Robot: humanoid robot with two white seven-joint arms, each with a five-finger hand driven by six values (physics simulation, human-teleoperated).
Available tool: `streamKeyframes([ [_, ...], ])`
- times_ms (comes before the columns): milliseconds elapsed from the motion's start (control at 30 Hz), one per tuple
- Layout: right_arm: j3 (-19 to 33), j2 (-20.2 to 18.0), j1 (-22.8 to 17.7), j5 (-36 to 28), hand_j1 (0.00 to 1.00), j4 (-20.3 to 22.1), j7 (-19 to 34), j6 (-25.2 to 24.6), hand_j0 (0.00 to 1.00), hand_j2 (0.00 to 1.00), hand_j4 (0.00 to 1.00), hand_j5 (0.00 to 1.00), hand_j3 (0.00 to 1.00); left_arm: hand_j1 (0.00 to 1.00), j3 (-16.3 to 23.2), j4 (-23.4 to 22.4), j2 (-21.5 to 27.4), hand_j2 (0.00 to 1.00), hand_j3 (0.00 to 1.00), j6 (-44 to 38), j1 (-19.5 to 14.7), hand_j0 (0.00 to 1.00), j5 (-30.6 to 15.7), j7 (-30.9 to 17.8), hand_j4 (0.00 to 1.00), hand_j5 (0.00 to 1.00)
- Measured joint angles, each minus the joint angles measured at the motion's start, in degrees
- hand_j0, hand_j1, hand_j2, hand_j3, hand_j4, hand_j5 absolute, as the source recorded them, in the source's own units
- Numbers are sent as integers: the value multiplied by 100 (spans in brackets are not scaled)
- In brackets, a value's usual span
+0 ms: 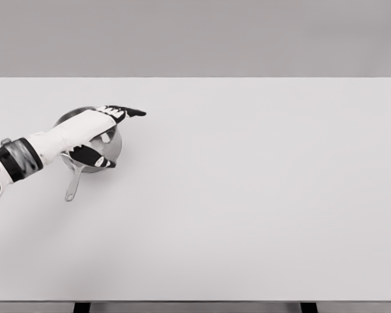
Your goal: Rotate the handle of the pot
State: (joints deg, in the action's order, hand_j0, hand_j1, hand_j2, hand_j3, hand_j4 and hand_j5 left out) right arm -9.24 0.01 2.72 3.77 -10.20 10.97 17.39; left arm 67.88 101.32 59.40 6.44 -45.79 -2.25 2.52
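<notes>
The white bench (pixel 247 195) carries one thing, a small steel pot (pixel 111 153) far out at nine o'clock. The left robot hand (pixel 101 134) lies across its bowl, fingers spread, thumb curled at the rim, gripping nothing. The pot handle (pixel 72 186) points to seven o'clock, untouched. Pressing on the rim could slide or tip the pot instead of turning it

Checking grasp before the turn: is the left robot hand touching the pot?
Cannot tell. In the head view the left robot hand overlaps the pot, its handle free, but no plain contact or gap shows.
</notes>
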Motion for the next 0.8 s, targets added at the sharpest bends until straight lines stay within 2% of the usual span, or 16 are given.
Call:
streamKeyframes([
  [167,0,0,0,0,100,0,0,0,100,100,100,100,100,100,-88,-1,84,100,100,481,176,100,10,-10,100,100],
  [267,0,0,0,1,100,0,0,0,100,100,100,100,100,100,-296,-5,195,100,100,696,631,100,28,-18,100,100],
  [300,0,0,0,0,100,0,0,0,100,100,100,100,100,100,-397,-6,229,100,100,735,677,100,46,-61,100,100],
  [400,0,0,0,0,100,0,0,0,100,100,100,100,100,100,-615,-8,266,100,100,792,685,100,189,-254,100,100],
  [600,0,0,0,0,100,0,0,0,100,100,100,100,100,100,-771,-8,245,100,100,796,721,100,483,-355,100,100],
  [800,0,0,0,0,100,0,0,0,100,100,100,100,100,100,-1104,-8,282,100,100,825,1054,100,639,-344,100,100],
])
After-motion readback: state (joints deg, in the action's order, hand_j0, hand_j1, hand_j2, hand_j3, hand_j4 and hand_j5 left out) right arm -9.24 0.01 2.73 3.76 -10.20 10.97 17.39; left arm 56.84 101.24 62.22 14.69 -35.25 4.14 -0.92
